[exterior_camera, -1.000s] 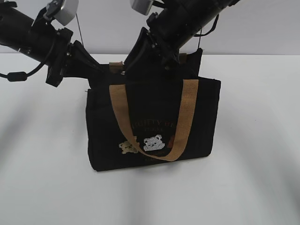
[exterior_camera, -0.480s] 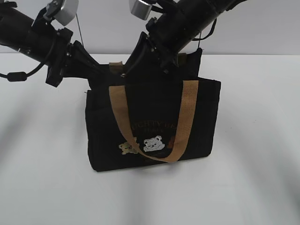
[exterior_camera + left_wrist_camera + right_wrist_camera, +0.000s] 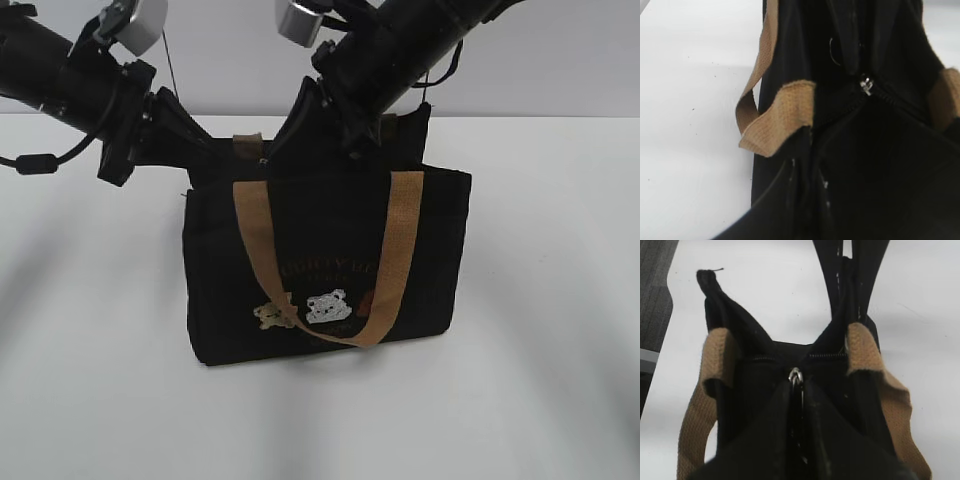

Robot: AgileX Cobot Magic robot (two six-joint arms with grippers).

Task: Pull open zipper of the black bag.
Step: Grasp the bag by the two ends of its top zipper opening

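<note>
The black bag stands upright on the white table, with a tan handle hanging down its front. My left gripper is at the bag's top left end. In the left wrist view it is shut on the black fabric there. My right gripper comes down onto the top from the upper right. Its dark fingers meet on the silvery pull tab of the zipper. The tab also shows on the zipper line in the left wrist view.
The white table spreads round the bag on all sides. A grey surface lies past the table's edge at the left of the right wrist view. The second tan handle hangs over the bag's far side.
My right gripper has closed its fingers at the pull tab and its arm has shifted slightly. The left gripper and the bag have stayed where they were.
</note>
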